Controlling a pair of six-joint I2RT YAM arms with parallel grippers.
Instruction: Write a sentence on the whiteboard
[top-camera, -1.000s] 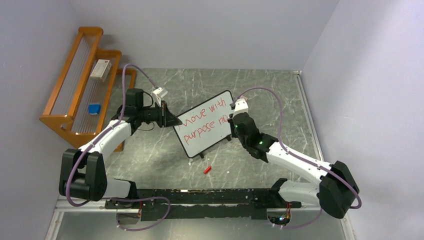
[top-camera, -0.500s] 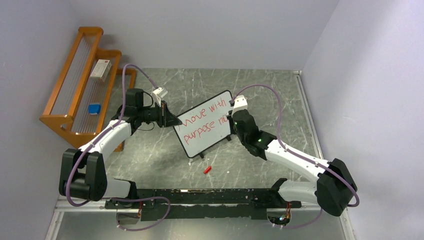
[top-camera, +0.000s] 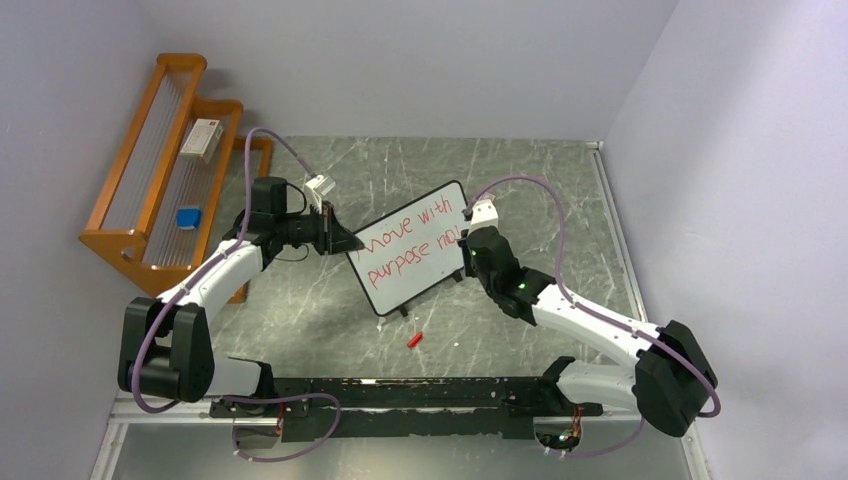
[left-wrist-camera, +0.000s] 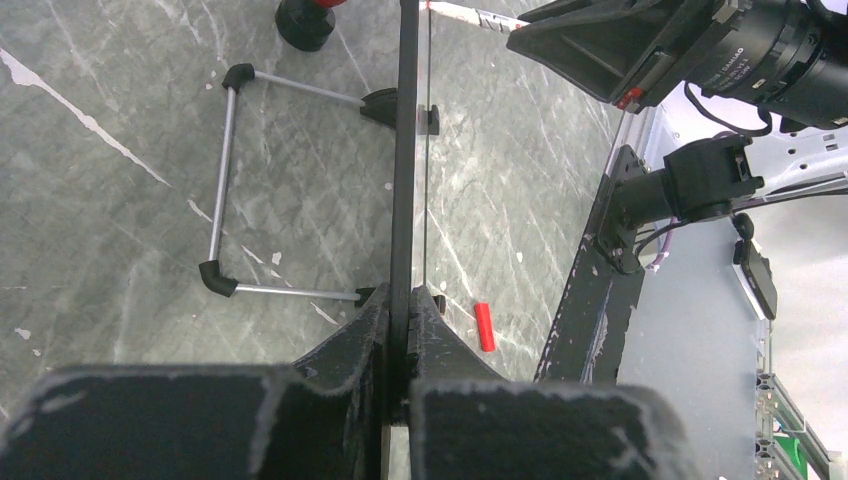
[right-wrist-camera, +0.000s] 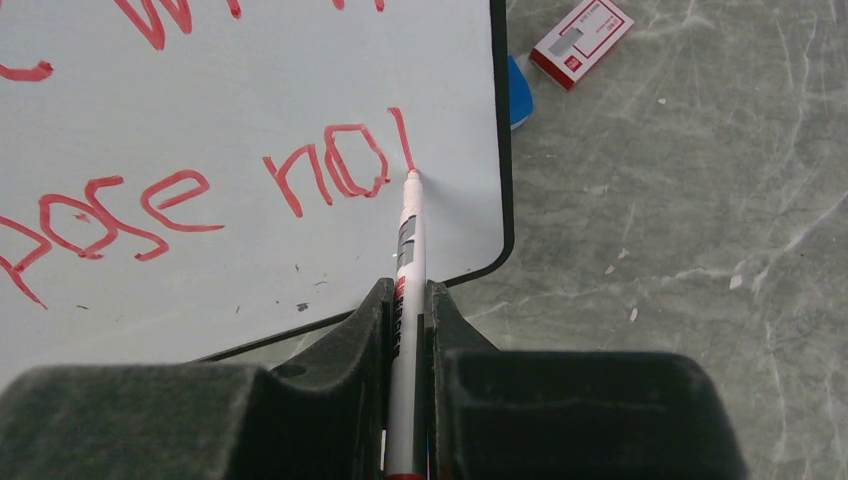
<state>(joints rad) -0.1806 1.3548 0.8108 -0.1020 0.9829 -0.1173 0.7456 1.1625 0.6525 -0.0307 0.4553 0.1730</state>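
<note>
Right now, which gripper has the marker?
The right gripper, shut on the marker with its tip on the whiteboard; the left gripper clamps the whiteboard's edge instead.

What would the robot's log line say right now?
left gripper: shut on whiteboard edge | right gripper: shut on marker, tip on whiteboard

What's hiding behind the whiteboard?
Behind the whiteboard, the left wrist view shows a thin metal wire stand with black corners, resting on the table. From above, the board's own face mostly hides that stand.
</note>
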